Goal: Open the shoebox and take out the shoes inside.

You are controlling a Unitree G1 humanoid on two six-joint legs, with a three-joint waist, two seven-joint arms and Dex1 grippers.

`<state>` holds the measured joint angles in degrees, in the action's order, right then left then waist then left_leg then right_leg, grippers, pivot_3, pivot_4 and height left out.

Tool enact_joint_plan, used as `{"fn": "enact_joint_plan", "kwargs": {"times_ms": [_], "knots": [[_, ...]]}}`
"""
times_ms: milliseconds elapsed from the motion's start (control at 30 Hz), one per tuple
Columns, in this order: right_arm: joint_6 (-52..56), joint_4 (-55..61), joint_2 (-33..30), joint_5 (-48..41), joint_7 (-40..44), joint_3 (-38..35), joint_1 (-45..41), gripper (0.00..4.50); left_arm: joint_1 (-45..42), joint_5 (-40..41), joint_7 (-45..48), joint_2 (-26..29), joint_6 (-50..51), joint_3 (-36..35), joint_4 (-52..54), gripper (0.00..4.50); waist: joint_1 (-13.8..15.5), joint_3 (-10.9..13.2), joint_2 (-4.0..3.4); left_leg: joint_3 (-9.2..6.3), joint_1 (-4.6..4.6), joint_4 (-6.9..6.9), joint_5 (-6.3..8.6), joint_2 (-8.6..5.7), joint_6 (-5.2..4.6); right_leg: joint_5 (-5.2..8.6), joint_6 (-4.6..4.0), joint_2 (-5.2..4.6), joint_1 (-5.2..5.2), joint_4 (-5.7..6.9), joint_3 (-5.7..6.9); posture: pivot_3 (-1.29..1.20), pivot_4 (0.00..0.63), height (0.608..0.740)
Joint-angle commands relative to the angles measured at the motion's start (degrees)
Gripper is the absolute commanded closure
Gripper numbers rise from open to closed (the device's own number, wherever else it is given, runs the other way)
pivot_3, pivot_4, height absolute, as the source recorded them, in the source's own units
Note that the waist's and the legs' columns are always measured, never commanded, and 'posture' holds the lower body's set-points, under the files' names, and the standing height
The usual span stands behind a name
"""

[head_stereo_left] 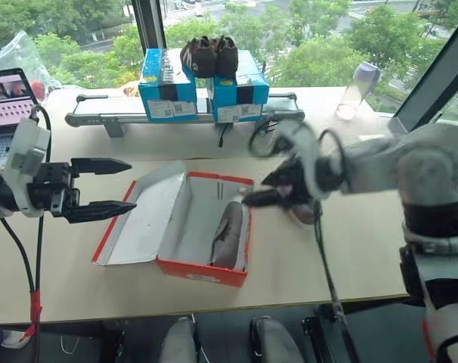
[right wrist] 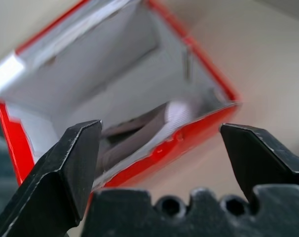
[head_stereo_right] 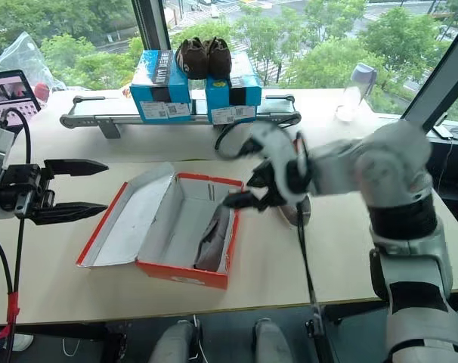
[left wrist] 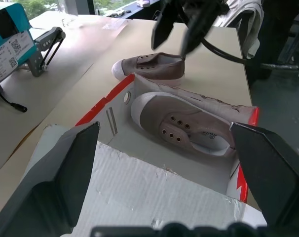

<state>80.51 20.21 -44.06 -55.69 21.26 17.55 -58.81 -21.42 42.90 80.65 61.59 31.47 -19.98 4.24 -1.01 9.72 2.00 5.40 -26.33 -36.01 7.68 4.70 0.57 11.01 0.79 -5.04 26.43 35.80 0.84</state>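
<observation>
On the table (head_stereo_left: 78, 295) near its front edge sits the shoebox (head_stereo_left: 202, 268), lid thrown back flat toward the robot's left, with one shoe (head_stereo_left: 229, 234) lying along its right wall. A second shoe (left wrist: 149, 67) already lies outside, just beside that wall. The right gripper (head_stereo_left: 268, 189) hangs above the wall with jaws spread and empty; the left gripper (head_stereo_left: 100, 187) waits apart from the lid, jaws likewise wide, holding nothing.

As I judge it, the main risk is the reach for the boxed shoe: it hugs the wall, so a finger coming down could land on the cardboard rim, pinch it along with the shoe, and drag or tip the light box, which nothing pins down. The arm could also knock the outside shoe farther off.

From the head cameras the outside shoe is nearly hidden behind the right arm; the left wrist view shows both shoes whole, toes pointing the same way. The right wrist view looks into the box over its red rim.
</observation>
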Motion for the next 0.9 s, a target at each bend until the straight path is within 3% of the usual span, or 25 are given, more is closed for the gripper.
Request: {"fn": "enact_joint_plan", "kwargs": {"times_ms": [33, 367, 733, 900], "knots": [[-29.1, 5.6, -6.3, 21.8, 17.1, 12.0, 1.5, 0.03, -0.9, 0.4, -0.2, 0.2, -0.3, -0.7, 1.0, 0.0, 0.3, 0.0, 0.01, 0.01, 0.0, -0.03, 0.07, -0.02, 0.11, 0.01, 0.01, -0.04, -0.01, -0.03, 0.04, 0.0, 0.15, 0.74], [-48.0, -6.7, 3.0, 36.0, 37.6, 17.4, -2.6, 0.03, 0.0, 0.7, -1.0, -0.3, -0.1, -1.3, 1.9, 0.0, 0.1, 0.0, 0.02, 0.09, 0.04, -0.06, 0.15, 0.05, 0.24, 0.01, 0.0, 0.01, 0.05, 0.08, 0.08, 0.0, 0.15, 0.74], [-57.3, -21.3, 13.8, 48.3, 45.4, 21.0, -2.5, 0.03, 4.2, 2.1, -3.2, -0.1, 1.3, -5.0, 5.5, 0.0, 0.2, 0.0, 0.02, 0.1, 0.05, -0.12, 0.18, 0.07, 0.29, 0.01, -0.02, 0.0, 0.03, 0.18, 0.12, 0.0, 0.15, 0.74], [-62.1, -26.9, 14.8, 54.6, 49.0, 24.2, -1.5, 0.03, 6.5, 3.2, -4.1, 0.4, 2.7, -7.7, 7.8, 0.0, 0.2, 0.0, 0.02, 0.1, 0.05, -0.14, 0.18, 0.07, 0.3, 0.01, -0.01, -0.01, 0.03, 0.22, 0.14, 0.0, 0.15, 0.74]]}}
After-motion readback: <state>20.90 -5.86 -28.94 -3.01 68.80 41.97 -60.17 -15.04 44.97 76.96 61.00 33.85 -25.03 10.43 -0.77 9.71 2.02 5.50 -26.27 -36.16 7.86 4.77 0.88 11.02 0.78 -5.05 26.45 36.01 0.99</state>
